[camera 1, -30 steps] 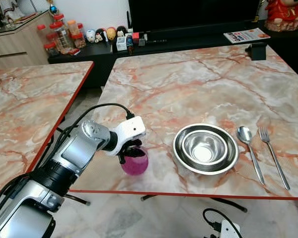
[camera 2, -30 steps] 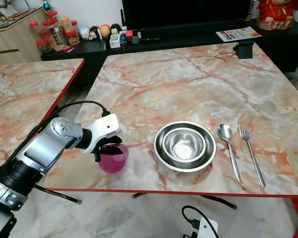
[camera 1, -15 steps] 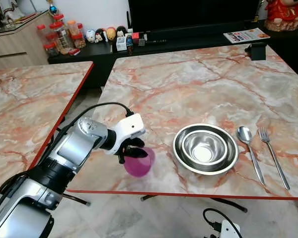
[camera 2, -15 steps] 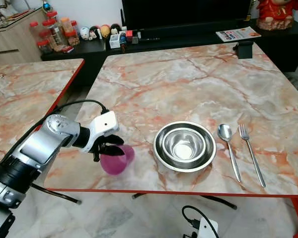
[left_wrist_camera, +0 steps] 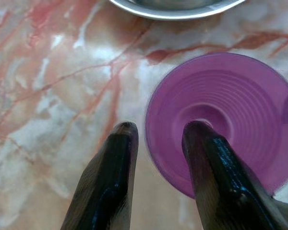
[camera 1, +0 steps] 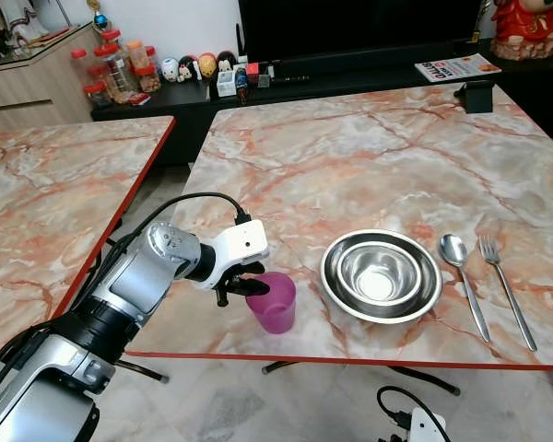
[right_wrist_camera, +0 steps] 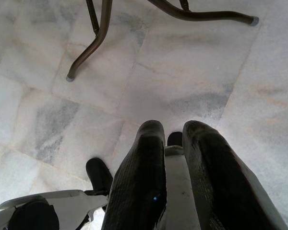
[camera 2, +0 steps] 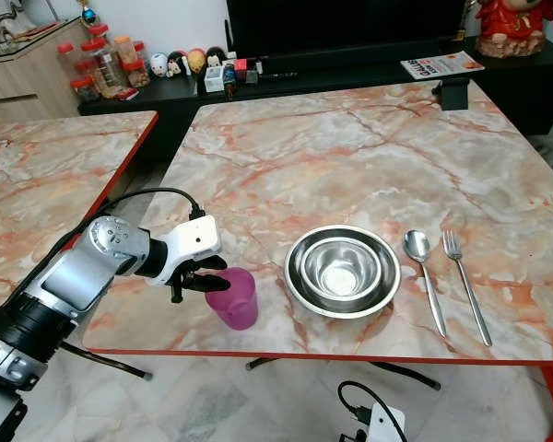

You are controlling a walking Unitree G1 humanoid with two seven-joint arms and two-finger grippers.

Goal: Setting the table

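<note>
My left gripper [camera 1: 249, 287] is open astride the rim of the cup [camera 1: 273, 302], upright on the table [camera 1: 369, 157] near its front edge, left of the bowls [camera 1: 382, 274]. A careless nudge could tip it off. My right gripper [right_wrist_camera: 173, 143] hangs with its fingers together.

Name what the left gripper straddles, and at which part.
The left gripper straddles the purple cup at its rim, one finger inside, one outside.

Second marble counter [camera 1: 46, 203] on the left, red-edged. Black low cabinet [camera 1: 369, 78] behind, carrying small figurines [camera 1: 198, 64], a booklet [camera 1: 456, 66] and a red ornament [camera 1: 527, 26] (top cut off). Red-capped jars [camera 1: 106, 69] by a wooden sideboard [camera 1: 32, 78]. Dark TV screen [camera 1: 350, 28] above. Pale tiled floor [right_wrist_camera: 192, 86] with metal legs [right_wrist_camera: 93, 40].
</note>
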